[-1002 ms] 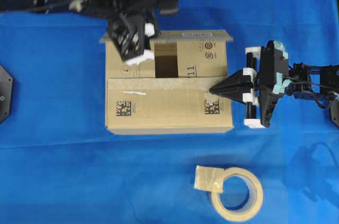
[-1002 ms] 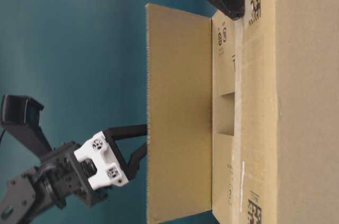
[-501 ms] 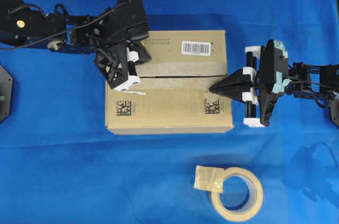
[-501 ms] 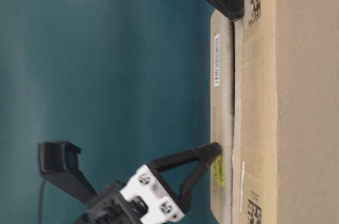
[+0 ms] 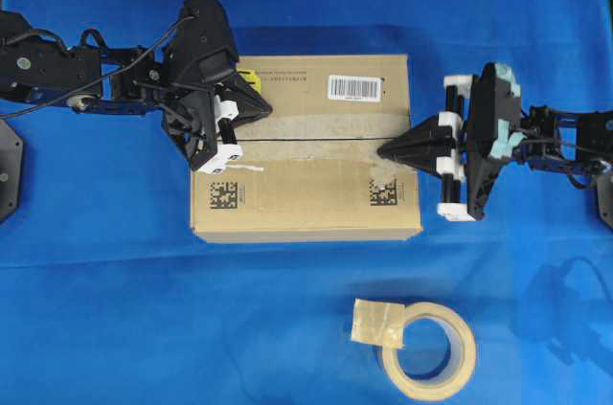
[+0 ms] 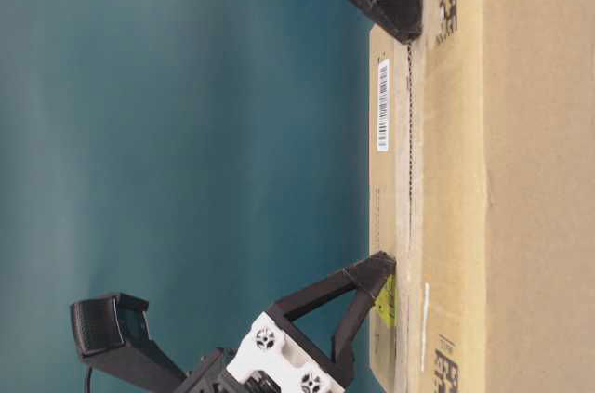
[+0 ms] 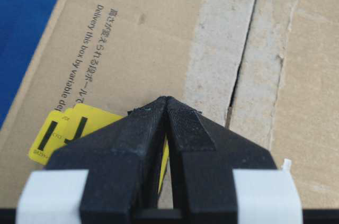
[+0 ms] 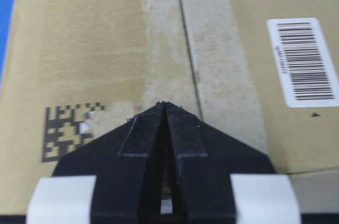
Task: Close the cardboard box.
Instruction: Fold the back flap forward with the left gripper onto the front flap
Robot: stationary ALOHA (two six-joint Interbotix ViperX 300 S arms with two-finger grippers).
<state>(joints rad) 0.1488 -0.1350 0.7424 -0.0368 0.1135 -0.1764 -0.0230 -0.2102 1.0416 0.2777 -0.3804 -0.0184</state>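
Both hands pinched empty, L hand [image 5: 261, 104] & R hand [image 5: 385, 151] on cardboard box [image 5: 306, 190]; contact maybe, only side cam hints.

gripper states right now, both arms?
Left gripper: shut, empty, tips on the cardboard box.
Right gripper: shut, empty, tips at its top seam.
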